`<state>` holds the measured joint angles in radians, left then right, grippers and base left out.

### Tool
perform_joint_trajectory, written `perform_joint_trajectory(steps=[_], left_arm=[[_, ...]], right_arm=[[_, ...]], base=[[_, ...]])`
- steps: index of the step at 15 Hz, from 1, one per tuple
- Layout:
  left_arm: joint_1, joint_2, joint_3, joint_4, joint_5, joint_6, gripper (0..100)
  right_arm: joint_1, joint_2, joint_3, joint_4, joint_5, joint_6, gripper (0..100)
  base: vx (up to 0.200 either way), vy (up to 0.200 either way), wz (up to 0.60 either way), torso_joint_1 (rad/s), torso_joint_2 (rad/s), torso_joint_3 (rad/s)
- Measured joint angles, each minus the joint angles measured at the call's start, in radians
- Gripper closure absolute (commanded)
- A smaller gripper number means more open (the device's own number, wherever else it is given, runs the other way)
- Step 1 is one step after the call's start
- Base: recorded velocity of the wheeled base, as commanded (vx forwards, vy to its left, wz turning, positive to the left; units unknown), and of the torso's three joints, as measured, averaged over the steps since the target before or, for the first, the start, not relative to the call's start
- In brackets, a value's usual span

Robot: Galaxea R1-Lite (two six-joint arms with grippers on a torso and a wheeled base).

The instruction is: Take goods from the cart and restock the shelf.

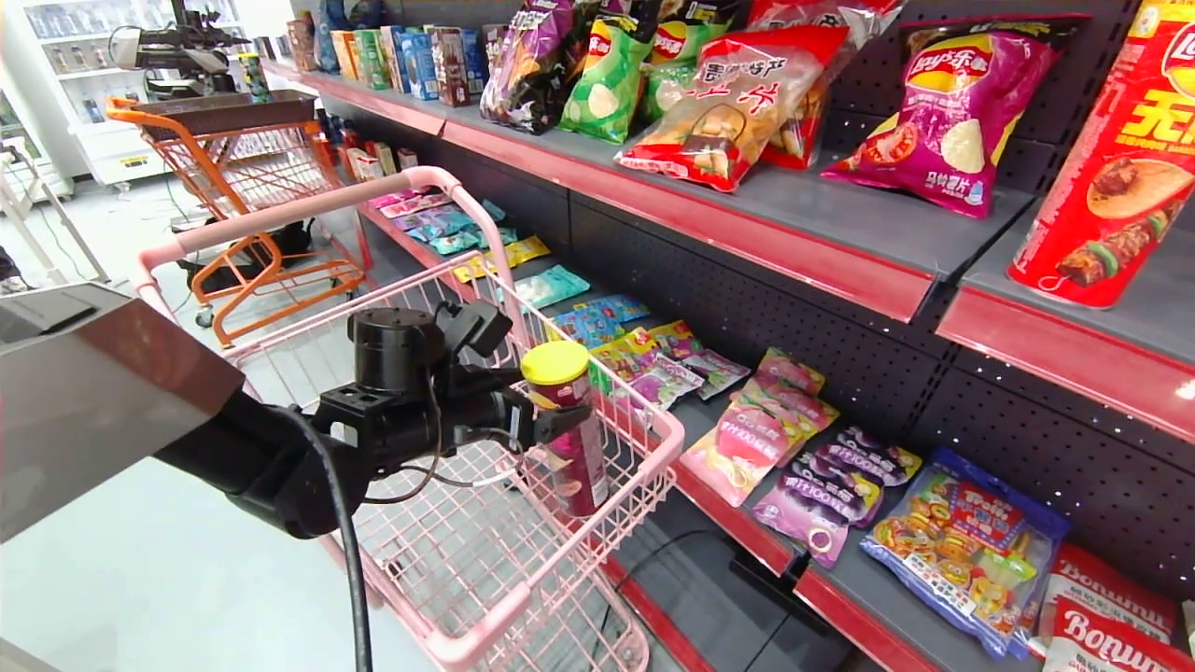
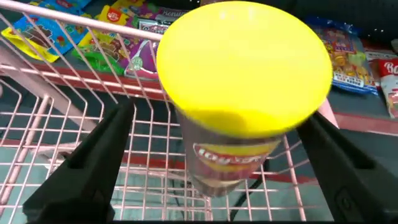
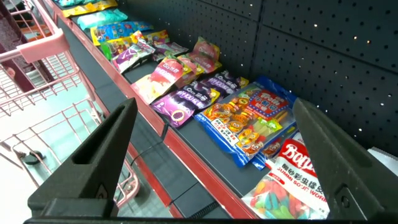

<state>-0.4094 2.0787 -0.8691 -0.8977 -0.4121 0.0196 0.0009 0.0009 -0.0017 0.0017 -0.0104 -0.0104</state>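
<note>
A tall purple chip can (image 1: 577,455) with a yellow lid stands upright between the fingers of my left gripper (image 1: 560,417), which is open around it just below the lid. It stands in the front right corner of the pink wire cart (image 1: 322,206), inside the rim. In the left wrist view the yellow-lidded can (image 2: 242,68) sits between the two dark fingers (image 2: 93,162), with the cart's grid (image 2: 56,124) below. My right gripper (image 3: 211,171) is open and holds nothing, hovering beside the lower shelf (image 3: 205,165) near the cart's rim (image 3: 37,46).
The upper shelf (image 1: 840,229) carries chip bags (image 1: 952,103) and a red can (image 1: 1120,159) at the right. Candy packets (image 1: 812,467) lie on the lower shelf. An orange cart (image 1: 233,168) stands at the back left. Open floor lies left of the pink cart.
</note>
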Motion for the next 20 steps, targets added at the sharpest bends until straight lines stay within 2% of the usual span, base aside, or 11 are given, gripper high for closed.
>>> perform_joint_trajectory(steps=[4, 8, 9, 13, 17, 20], left_arm=[[-0.013, 0.041, -0.041, -0.001, 0.007, 0.0, 0], [-0.028, 0.059, -0.044, -0.001, 0.009, -0.003, 0], [-0.035, 0.06, -0.043, -0.003, 0.015, -0.003, 100], [-0.045, 0.061, -0.026, -0.015, 0.047, -0.006, 100], [-0.043, 0.05, 0.074, -0.17, 0.102, -0.021, 100], [-0.041, -0.016, 0.158, -0.21, 0.135, -0.05, 100]], right_arm=[[0.0, 0.0, 0.0, 0.0, 0.0, 0.0, 0], [0.0, 0.0, 0.0, 0.0, 0.0, 0.0, 0], [0.0, 0.0, 0.0, 0.0, 0.0, 0.0, 0], [0.0, 0.0, 0.001, 0.0, 0.0, 0.0, 0], [0.0, 0.0, 0.001, 0.0, 0.0, 0.001, 0], [0.0, 0.0, 0.001, 0.0, 0.0, 0.002, 0]], base=[[0.0, 0.0, 0.0, 0.0, 0.0, 0.0], [0.0, 0.0, 0.0, 0.0, 0.0, 0.0], [0.0, 0.0, 0.0, 0.0, 0.0, 0.0], [0.0, 0.0, 0.0, 0.0, 0.0, 0.0], [0.0, 0.0, 0.0, 0.0, 0.0, 0.0], [0.0, 0.0, 0.0, 0.0, 0.0, 0.0]])
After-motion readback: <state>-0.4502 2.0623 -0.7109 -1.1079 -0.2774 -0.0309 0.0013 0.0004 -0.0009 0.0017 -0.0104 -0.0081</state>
